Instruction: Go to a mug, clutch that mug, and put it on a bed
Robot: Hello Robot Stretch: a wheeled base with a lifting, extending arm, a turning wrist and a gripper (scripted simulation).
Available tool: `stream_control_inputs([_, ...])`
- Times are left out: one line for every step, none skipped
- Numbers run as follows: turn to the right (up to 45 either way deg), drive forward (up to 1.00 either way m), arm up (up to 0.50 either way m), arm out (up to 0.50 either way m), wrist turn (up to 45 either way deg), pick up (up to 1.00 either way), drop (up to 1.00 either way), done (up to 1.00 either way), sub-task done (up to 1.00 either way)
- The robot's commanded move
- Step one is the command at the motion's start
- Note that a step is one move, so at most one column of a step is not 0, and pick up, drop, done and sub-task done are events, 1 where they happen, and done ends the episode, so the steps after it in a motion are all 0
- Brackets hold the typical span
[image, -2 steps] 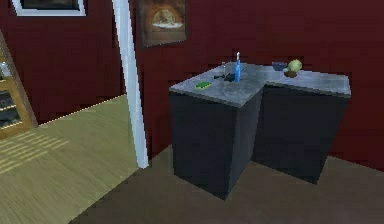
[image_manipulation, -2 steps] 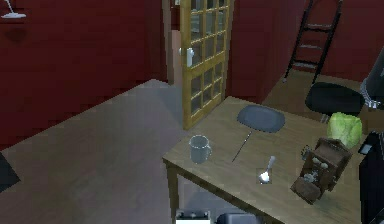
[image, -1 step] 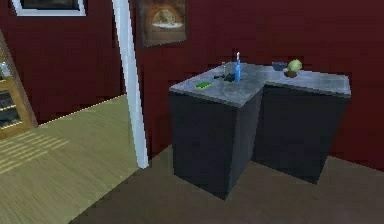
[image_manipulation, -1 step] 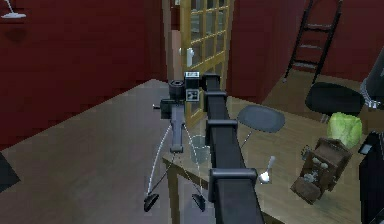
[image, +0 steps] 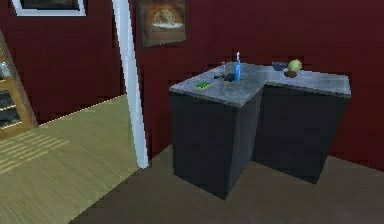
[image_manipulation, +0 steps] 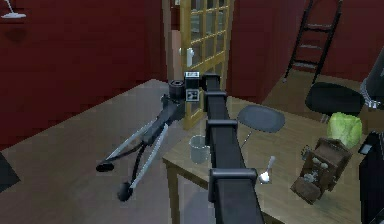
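In the arm side view the dark arm (image_manipulation: 228, 165) is rising from the bottom edge and crossing a wooden table (image_manipulation: 185, 185). Just left of the bar a small grey cup (image_manipulation: 200, 151) is standing upright on the tabletop. By its shape it may be the mug, though no handle can be made out. Right of the bar a small pale utensil (image_manipulation: 268, 174) and a brown old-fashioned telephone (image_manipulation: 320, 172) are resting on the same table. A pale green lettuce (image_manipulation: 346, 128) and a round grey plate (image_manipulation: 262, 118) are sitting farther along it.

At the arm's far end two white squares (image_manipulation: 188, 88) are showing black marks, too small to read as writing. Left of them the gripper (image_manipulation: 115, 180) is reaching out, its thin fingers (image_manipulation: 104, 167) slanting down over bare floor. It is holding nothing, and the pincer itself is open.

Beyond the table a black round seat (image_manipulation: 335, 98) is standing, a dark ladder (image_manipulation: 315, 40) is leaning on the red wall, and a glass-paned wooden door (image_manipulation: 210, 40) is standing open at the far side.

In the forward view a dark L-shaped counter (image: 215, 140) with a grey top is standing against a red wall. It is carrying a flat green item (image: 205, 85), a blue bottle (image: 238, 68) and a yellow-green fruit (image: 292, 69). Behind it a framed picture (image: 162, 22) is hanging beside a white door post (image: 130, 80).
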Motion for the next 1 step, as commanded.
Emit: stream_control_inputs([0.0, 0.00, 0.00, 0.00, 45.0, 0.00, 0.00, 0.00, 0.00])
